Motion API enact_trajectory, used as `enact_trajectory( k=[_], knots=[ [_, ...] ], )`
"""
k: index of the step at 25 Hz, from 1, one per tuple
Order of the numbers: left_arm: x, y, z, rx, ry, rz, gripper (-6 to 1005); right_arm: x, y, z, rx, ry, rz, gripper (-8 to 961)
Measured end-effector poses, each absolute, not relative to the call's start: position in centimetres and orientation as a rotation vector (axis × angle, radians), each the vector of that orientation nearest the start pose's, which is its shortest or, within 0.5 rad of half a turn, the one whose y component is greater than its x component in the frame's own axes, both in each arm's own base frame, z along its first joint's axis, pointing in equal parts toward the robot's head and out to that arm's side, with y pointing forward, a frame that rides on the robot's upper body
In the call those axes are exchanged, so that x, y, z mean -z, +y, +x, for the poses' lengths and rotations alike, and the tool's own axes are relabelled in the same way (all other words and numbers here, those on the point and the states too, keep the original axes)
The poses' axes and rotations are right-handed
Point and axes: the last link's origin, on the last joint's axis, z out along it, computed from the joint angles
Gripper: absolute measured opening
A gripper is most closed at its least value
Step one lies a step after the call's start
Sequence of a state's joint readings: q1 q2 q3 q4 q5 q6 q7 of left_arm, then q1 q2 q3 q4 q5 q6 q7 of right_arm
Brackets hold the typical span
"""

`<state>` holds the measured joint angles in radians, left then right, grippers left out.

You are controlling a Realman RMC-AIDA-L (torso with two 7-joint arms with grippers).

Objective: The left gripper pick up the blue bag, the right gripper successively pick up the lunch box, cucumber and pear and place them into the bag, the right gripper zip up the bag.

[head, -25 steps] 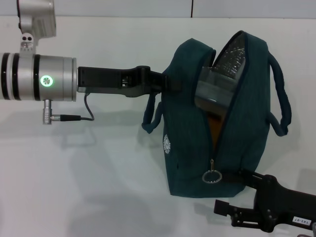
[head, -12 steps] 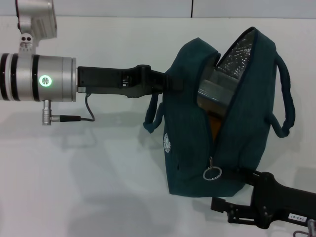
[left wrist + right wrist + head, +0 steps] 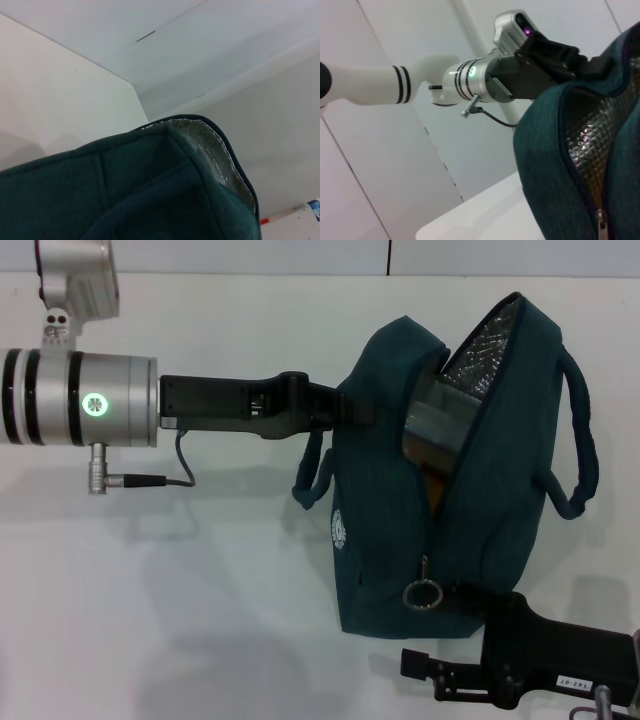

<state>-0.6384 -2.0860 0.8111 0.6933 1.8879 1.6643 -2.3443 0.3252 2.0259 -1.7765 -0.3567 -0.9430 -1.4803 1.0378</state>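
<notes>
Two claws: left claw [image 3: 352,412] grips blue bag [image 3: 380,540]; right claw [image 3: 425,672] beside.

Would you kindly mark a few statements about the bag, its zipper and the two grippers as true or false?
1. The blue bag stands zipped fully shut. False: its top gapes, showing silver lining.
2. The left gripper meets the bag's upper side. True.
3. The ring pull sits near the bag's bottom. True.
4. The right gripper hovers above the bag's opening. False: it is low, beside the bag's base.
</notes>
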Motion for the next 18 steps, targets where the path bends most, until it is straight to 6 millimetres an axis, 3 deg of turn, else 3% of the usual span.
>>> enact_trajectory(
  k=[12, 18],
  knots=[
    [0.55, 34.33, -19.62, 0.901, -1.795, -2.636, 45, 7.93, 22.77, 26.79, -1.071, 0.705, -2.794, 759],
    [0.56, 34.35, -19.63, 0.902, -1.787, -2.638, 45, 8.00, 22.92, 26.93, -1.055, 0.711, -2.786, 564]
  ],
)
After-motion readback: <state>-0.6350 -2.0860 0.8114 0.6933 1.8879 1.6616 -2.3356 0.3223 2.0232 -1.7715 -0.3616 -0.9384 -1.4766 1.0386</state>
